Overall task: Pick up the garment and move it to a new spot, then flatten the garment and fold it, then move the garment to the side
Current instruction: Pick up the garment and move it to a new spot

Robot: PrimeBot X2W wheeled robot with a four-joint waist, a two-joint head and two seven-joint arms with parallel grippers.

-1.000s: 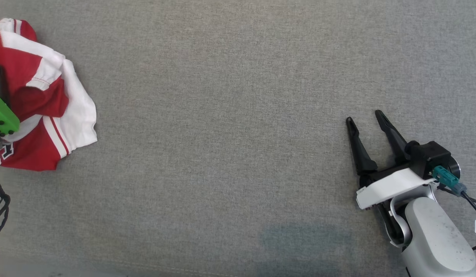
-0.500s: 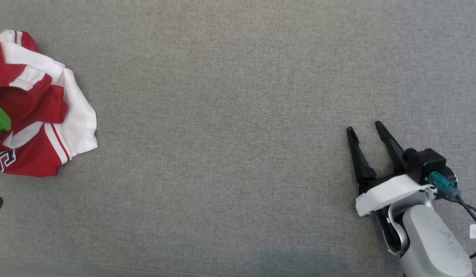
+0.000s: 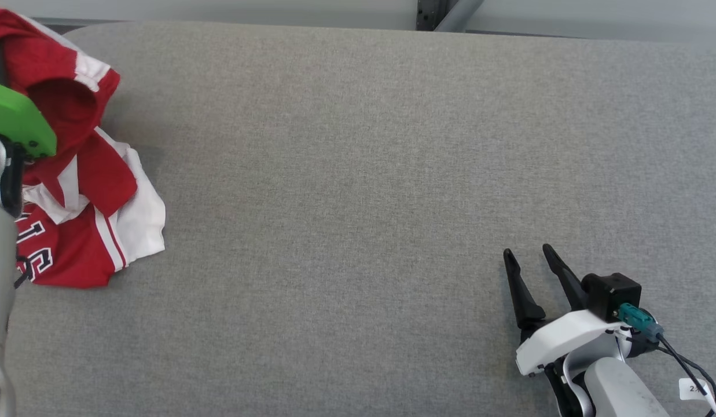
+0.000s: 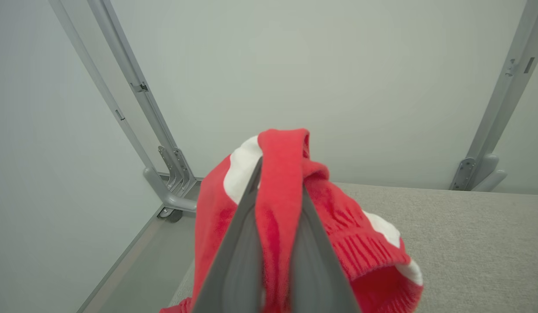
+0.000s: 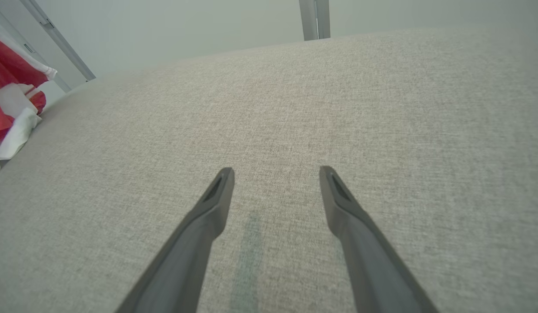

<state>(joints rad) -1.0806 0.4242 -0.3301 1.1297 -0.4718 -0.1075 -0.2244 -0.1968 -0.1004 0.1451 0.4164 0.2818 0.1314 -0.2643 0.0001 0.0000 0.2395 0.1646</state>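
Lifted since earlier, the red-and-white garment hung pinched in my left gripper. My right gripper stood wide open above the bench.

Crumpled red-and-white garment at the far left, upper part raised, rest lying bunched.

Head camera high, looking down on grey surface; wrist cameras low, close; all share garment.

You see a grey woven counter ending at a pale wall, with slanted grey metal posts at its far corner and a faint darker streak on the fabric.
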